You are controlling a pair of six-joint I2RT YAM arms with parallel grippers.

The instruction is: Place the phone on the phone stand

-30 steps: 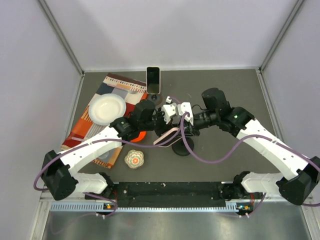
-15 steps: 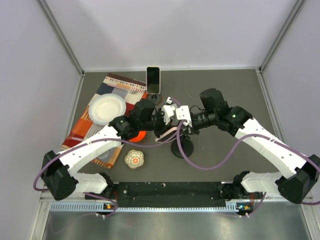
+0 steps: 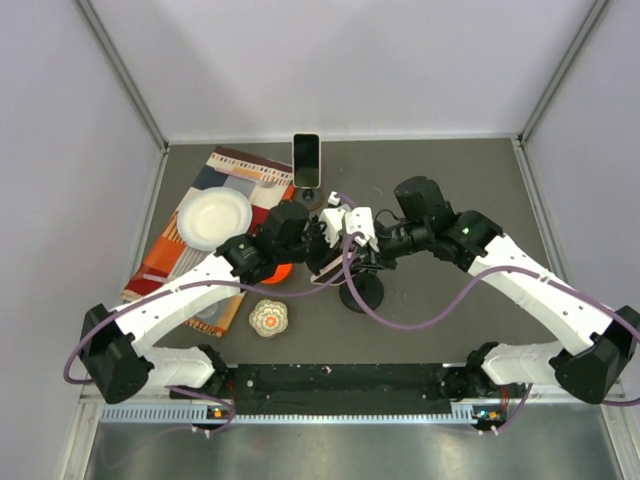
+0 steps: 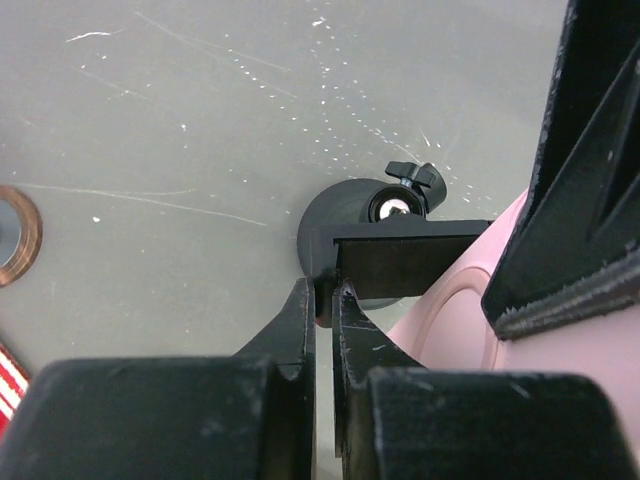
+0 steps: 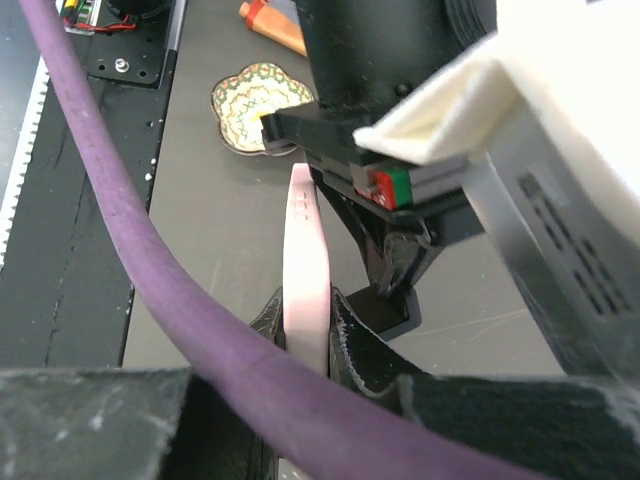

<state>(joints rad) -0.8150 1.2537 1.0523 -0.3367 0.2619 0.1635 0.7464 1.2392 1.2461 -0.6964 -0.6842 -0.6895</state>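
The pink phone (image 5: 304, 262) stands edge-on between the fingers of my right gripper (image 5: 306, 312), which is shut on it. In the left wrist view the phone's pink back (image 4: 560, 385) fills the lower right. The black phone stand (image 3: 360, 293) has a round base (image 4: 345, 228) and a flat black plate (image 4: 405, 262). My left gripper (image 4: 323, 292) is shut on the plate's left corner. The two grippers (image 3: 322, 248) (image 3: 364, 246) meet above the stand, and the phone's lower edge hangs just beside the plate.
A second phone (image 3: 306, 160) stands upright at the back. At the left a white plate (image 3: 213, 218) sits on a patterned cloth (image 3: 240, 165). A small patterned dish (image 3: 268, 317) lies near the front, an orange object (image 3: 281, 271) under the left arm. A copper ring (image 4: 14, 236) lies left of the stand.
The right gripper has carried the pink phone left and back, turning it more edge-on toward the stand's plate. The stand has shifted slightly left with the left gripper.
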